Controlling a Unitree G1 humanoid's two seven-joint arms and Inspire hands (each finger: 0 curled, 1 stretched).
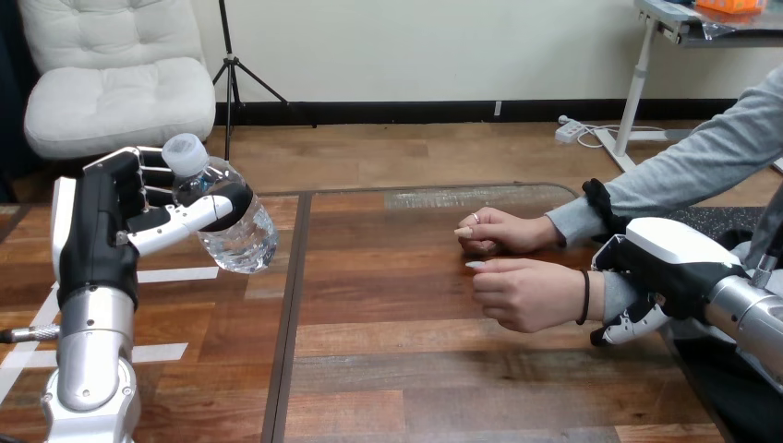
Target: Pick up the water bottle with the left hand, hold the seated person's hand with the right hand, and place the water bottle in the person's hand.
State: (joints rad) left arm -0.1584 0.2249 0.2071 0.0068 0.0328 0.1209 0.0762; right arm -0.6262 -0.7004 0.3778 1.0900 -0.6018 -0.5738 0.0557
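Note:
My left hand [106,221] is raised above the table's left part, its fingers and thumb curled round a clear water bottle [242,238] with a white cap. The bottle is off the table and tilts, cap up and to the left. At the right, the person's near hand [517,293] rests loosely curled on the table, palm side turned down. My right hand [669,263] sits over that hand's wrist, with its fingers [632,323] curled under and round it. The person's far hand [503,231] lies on the table just behind, apart from my hands.
The wooden table [443,369] has a dark seam [288,314] running front to back between its two panels. White tape strips [175,274] mark the left panel under and beside my left arm. Bare wood lies between the bottle and the person's hands.

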